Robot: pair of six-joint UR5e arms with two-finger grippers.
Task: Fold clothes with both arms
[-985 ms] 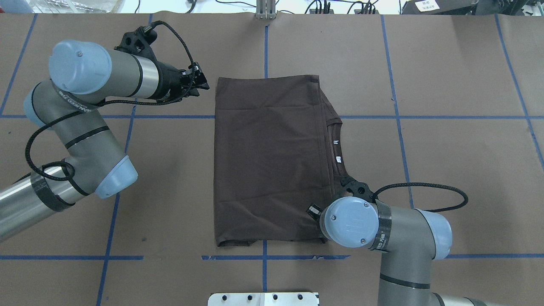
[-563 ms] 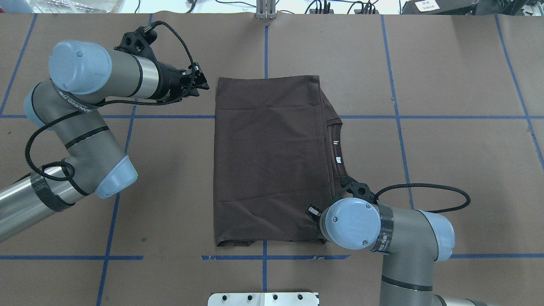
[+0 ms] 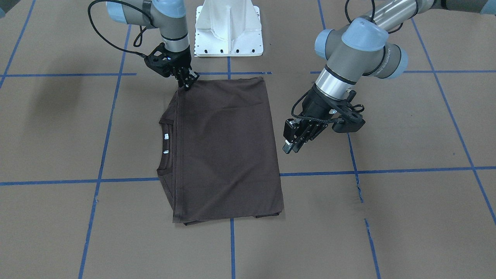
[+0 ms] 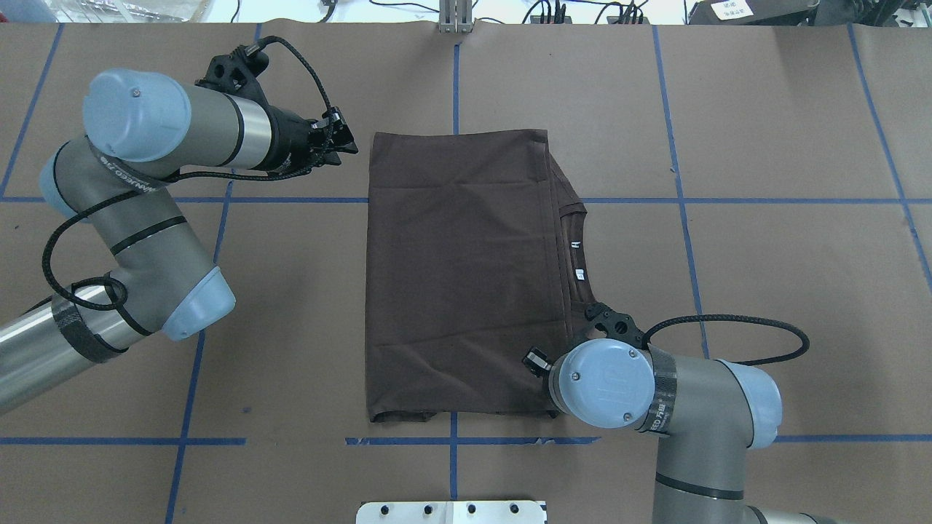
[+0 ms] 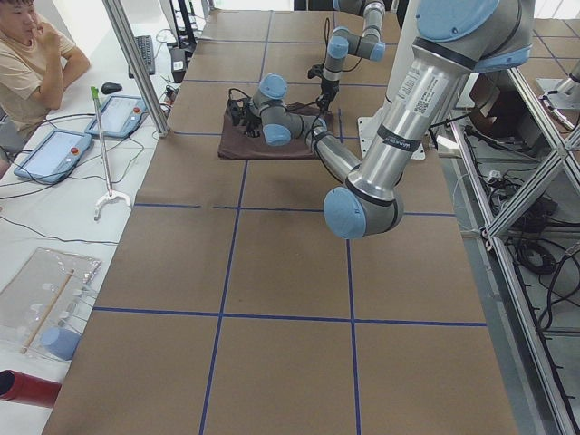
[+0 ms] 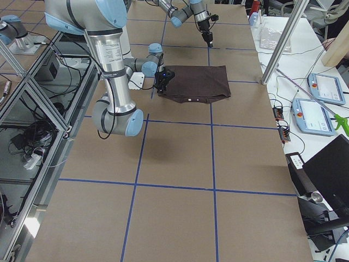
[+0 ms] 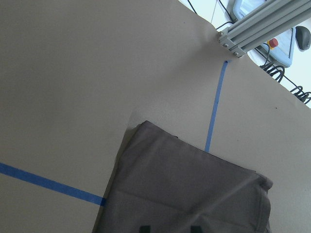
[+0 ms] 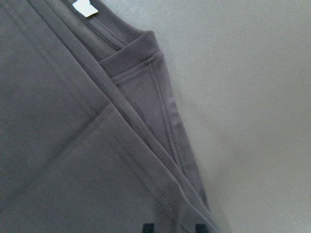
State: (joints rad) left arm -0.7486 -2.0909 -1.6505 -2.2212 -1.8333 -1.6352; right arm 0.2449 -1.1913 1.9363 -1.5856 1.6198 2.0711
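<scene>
We see the T-shirt (image 4: 459,276) as soft, matt cloth with fine creases; its hems and collar (image 8: 129,48) carry raised rows of stitching. The table (image 4: 764,109) is covered in matt brown paper, crossed by smooth blue tape (image 4: 786,199). The left arm (image 4: 218,135) and right arm (image 4: 699,407) show satin grey metal, smooth pale blue plastic caps and a braided black cable (image 4: 728,316).

the left arm (image 4: 145,244) and right arm (image 4: 695,404) are silver-grey with light blue joint caps (image 4: 135,113) and black braided cables (image 4: 728,317).
</scene>
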